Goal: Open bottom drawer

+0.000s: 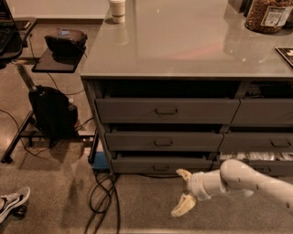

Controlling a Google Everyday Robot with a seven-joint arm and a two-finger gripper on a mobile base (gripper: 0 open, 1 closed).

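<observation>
so the wide, shallow dark-grey bottom drawer (137, 164) is the lowest of 3 in the left stack of the big grey cabinet with the glossy top (183, 45), right down near the speckled brown floor (59, 192). its small rectangular pull handle (160, 168) is centred on the front, and the front looks pushed in or close to it, i honestly can't tell which. the robot's cream 2-finger gripper (179, 192) is low in front of that drawer, a bit right of the handle, on the end of a chunky white arm (247, 178) coming in from the right edge. the claw is spread wide: the upper finger (183, 173) is just at the drawer's lower edge, the lower finger (181, 208) hangs down over the floor, and nothing is between them. can't say if that upper finger touches the drawer front, but it's clearly not on the handle. to the right, the neighbouring low grey drawer (256, 156) has white stuff showing in it. up on top there's a white paper cup (117, 9) at the back left and a clear jar of brown bits (268, 16) at the back right. left of the cabinet there's a black backpack (52, 114) on the floor, black cables (103, 192) trailing out near the cabinet's corner, and a grey-white sneaker (11, 203) at the far left edge.
</observation>
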